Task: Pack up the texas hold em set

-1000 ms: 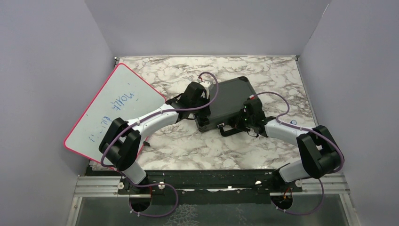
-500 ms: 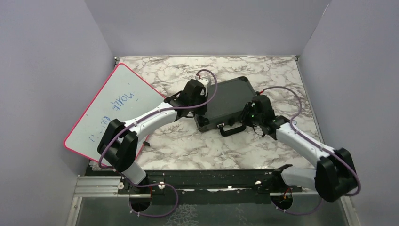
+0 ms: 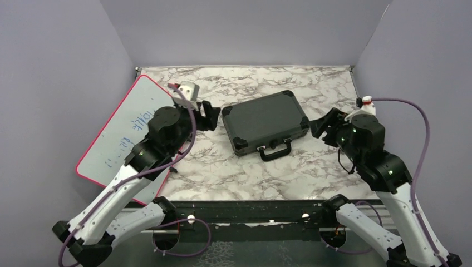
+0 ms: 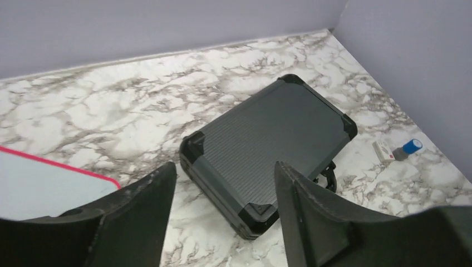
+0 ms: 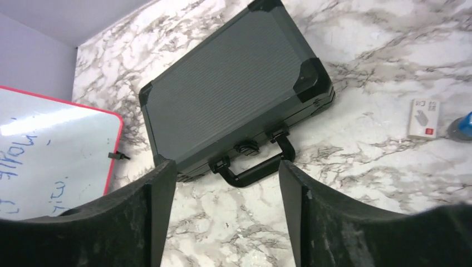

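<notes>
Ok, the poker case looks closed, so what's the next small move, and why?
Probably lower the right gripper onto the latches beside the handle and press them home. The black briefcase lies shut on the marble table, nothing of the set shows outside it, and both this and the left gripper are open, empty. Whether the latches are snapped is unclear.

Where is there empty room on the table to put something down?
The biggest bare patch of table lies between the briefcase handle and the near edge. Another bare strip runs between the briefcase and the back wall. It is crowded on the left, where the whiteboard lies, and right of the briefcase, by a small white box and a blue-capped item.
</notes>
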Motion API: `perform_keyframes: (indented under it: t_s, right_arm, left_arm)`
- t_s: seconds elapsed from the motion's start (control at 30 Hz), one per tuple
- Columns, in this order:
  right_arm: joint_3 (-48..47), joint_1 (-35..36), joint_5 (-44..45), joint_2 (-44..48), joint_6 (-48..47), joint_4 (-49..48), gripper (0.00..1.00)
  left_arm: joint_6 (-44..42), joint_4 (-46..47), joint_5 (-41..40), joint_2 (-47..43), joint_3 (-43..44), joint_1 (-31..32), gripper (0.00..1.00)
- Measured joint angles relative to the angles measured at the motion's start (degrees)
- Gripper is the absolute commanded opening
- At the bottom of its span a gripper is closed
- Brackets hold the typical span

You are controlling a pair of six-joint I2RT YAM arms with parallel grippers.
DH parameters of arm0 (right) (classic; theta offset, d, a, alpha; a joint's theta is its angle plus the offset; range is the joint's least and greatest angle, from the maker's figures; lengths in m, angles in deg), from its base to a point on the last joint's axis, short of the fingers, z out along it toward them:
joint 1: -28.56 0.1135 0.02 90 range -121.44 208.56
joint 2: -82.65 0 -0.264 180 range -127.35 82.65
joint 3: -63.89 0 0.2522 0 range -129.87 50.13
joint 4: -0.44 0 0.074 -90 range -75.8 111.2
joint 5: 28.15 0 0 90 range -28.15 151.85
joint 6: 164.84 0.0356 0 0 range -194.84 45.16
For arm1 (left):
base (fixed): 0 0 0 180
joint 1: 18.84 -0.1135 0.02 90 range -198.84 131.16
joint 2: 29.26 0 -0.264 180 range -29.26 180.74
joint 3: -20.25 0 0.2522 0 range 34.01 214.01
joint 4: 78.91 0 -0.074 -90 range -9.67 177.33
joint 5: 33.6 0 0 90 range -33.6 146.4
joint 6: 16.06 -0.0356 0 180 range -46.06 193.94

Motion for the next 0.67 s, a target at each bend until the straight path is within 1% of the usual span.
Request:
perform_keyframes:
  t_s: [0.07, 0.13, 0.2, 0.27, 0.47, 0.67]
  right_arm:
    - [-2.0, 0.0, 0.6, 2.1, -0.9, 2.2, 0.78]
    - [-3.0, 0.0, 0.6, 4.3, -2.2, 3.6, 0.82]
    - [-4.1, 0.0, 0.6, 6.9, -3.2, 5.3, 0.84]
    - [-5.7, 0.0, 0.7, 9.0, -3.9, 6.8, 0.85]
    - [-12.0, 0.0, 1.4, 11.9, -5.4, 10.0, 0.85]
    - [-14.1, 0.0, 1.8, 12.1, -5.7, 11.3, 0.85]
  left_arm:
    - [-0.5, -0.8, -1.6, -4.8, -1.4, 0.0, 0.75]
    - [-0.6, -3.8, -3.7, -10.1, -2.3, 0.0, 0.86]
    - [-0.6, -6.8, -5.6, -13.9, -2.5, 0.0, 0.94]
    - [-0.6, -10.4, -7.7, -17.8, -2.3, 0.0, 0.98]
    - [-1.4, -21.0, -14.1, -25.9, 2.9, 0.0, 0.99]
    - [-2.2, -24.5, -18.4, -29.7, 8.2, 0.0, 0.99]
